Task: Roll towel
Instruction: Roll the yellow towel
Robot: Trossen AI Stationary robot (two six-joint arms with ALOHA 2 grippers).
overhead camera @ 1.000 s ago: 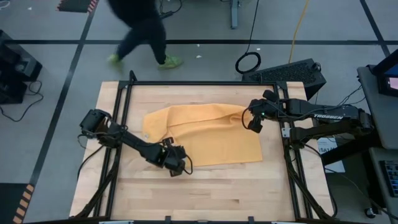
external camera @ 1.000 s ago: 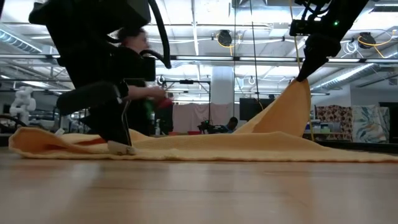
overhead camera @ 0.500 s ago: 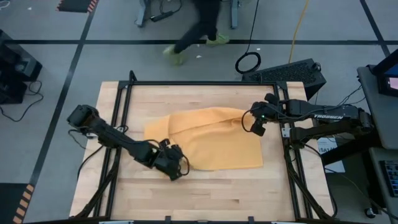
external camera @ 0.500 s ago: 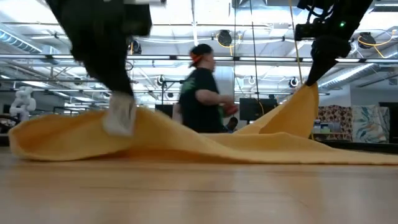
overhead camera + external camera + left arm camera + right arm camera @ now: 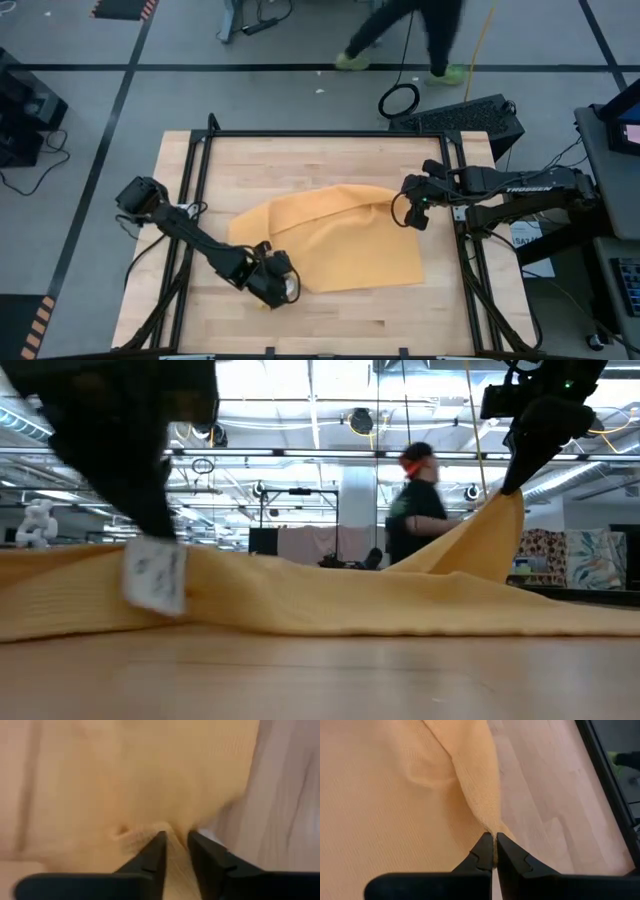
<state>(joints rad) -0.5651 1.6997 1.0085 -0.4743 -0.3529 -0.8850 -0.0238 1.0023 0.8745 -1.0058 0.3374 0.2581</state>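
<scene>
The mustard-yellow towel (image 5: 340, 245) lies spread over the middle of the wooden table, with both ends raised. My left gripper (image 5: 277, 287) is at its near left part, partly open with the cloth (image 5: 125, 780) between its fingers; a white label (image 5: 155, 577) hangs there below the fingers. My right gripper (image 5: 412, 214) is at the far right corner, shut on it and holding it up in a peak (image 5: 490, 530). The towel's middle and near right part rest flat on the table. My left gripper holds the towel's near left edge (image 5: 167, 829) between its two fingers, coming from above and slanting down. That edge is lifted off the wood; the cloth sags away from it to the table. My right gripper pinches the towel's far right corner (image 5: 492, 827) between its shut fingertips, slanting down from above. The corner is held clear of the table (image 5: 508, 500). The cloth runs down from it as a sloping ridge onto the flat part.
Black frame rails (image 5: 195, 200) run along the table's left, far and right sides. A person (image 5: 400, 30) walks on the floor beyond the far edge. A black case (image 5: 465, 115) sits off the far right corner. Bare wood (image 5: 330, 320) lies along the near edge.
My left gripper has taken hold of the towel's near left edge, then risen and gone toward the near edge. That lifted the left end off the table and drew it nearward. My right gripper has drifted slightly toward the near right with its corner. The person has walked from left to right.
</scene>
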